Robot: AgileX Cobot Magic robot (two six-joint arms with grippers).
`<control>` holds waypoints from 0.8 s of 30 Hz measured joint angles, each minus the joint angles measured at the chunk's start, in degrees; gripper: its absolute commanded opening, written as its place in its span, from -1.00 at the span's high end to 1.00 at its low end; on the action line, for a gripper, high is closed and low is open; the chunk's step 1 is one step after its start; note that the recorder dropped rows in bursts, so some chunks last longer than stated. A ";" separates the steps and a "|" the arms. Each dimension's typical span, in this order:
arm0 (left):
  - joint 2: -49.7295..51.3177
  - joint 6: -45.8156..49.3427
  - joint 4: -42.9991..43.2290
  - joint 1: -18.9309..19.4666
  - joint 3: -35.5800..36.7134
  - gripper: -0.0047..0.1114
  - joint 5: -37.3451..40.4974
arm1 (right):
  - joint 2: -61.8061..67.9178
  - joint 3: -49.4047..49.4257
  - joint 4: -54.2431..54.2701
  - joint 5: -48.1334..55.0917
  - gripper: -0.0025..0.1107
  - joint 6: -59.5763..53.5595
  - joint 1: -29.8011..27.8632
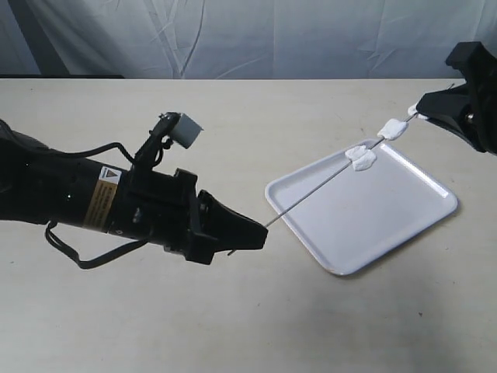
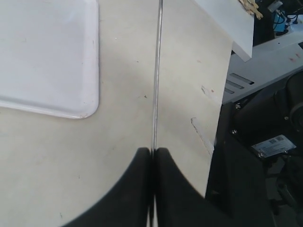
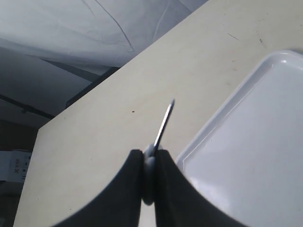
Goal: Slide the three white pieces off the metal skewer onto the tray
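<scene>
The metal skewer [image 1: 311, 191] slants above the table from lower left to upper right, passing over the tray's [image 1: 373, 221] far corner. My left gripper [image 1: 261, 233] is shut on its lower end, and the rod [image 2: 157, 71] runs straight out from between the closed jaws [image 2: 154, 150]. Three white pieces are threaded on the upper part: one [image 1: 361, 158] over the tray's rim, one [image 1: 394, 129] just beyond it, and one [image 1: 413, 111] at my right gripper [image 1: 423, 105]. That gripper [image 3: 149, 152] is shut on this last white piece [image 3: 149, 158], with the skewer's tip [image 3: 165, 120] poking out past it.
In the left wrist view the tray's corner [image 2: 71, 94] lies beside the skewer, and the table's edge [image 2: 213, 142] is close, with dark equipment beyond it. A white cloth backdrop [image 1: 248, 35] hangs behind the table. The left arm's cables [image 1: 85, 252] loop over the tabletop.
</scene>
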 measured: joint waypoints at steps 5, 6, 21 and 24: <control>0.00 0.23 0.00 0.00 0.12 0.72 0.11 | 0.00 0.00 -0.35 0.27 0.97 0.00 0.00; 0.00 0.23 0.64 0.00 0.25 0.66 0.38 | 0.00 0.00 -0.35 -0.17 0.97 0.00 0.00; 0.11 6.35 0.32 0.00 -2.20 -0.05 5.75 | 0.00 -0.37 -0.35 -0.77 0.97 -0.45 -0.58; 2.01 4.53 1.50 -0.13 -5.62 -0.06 6.11 | 0.00 -0.37 -0.35 0.11 0.97 -0.45 -0.58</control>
